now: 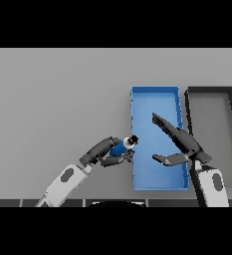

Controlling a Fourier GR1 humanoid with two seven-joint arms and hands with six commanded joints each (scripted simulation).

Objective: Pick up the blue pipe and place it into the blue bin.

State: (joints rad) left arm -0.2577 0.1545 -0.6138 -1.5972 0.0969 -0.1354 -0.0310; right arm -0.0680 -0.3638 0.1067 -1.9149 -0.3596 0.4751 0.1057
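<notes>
Blue and rectangular, the shallow plastic bin point(155, 97) sits at the worktop's point(58, 99) right of centre, its long sides running from twelve to six o'clock, its thin raised walls framing a flat floor with nothing lying on it. Just beside it, at three o'clock, stands a dark-rimmed rectangular tray with a grey floor point(212, 129), partly cut off by the view's edge and holding nothing visible. The short blue cylindrical pipe with a black and white end point(122, 147) is held in the left hand point(106, 152), whose dark fingers curl round it; the pipe's capped end points toward two o'clock and reaches the bin's left wall. The right hand point(184, 144) hangs over the bin's right half, fingers straight toward eleven o'clock, thumb spread toward nine. Smooth matte grey covers the worktop.
</notes>
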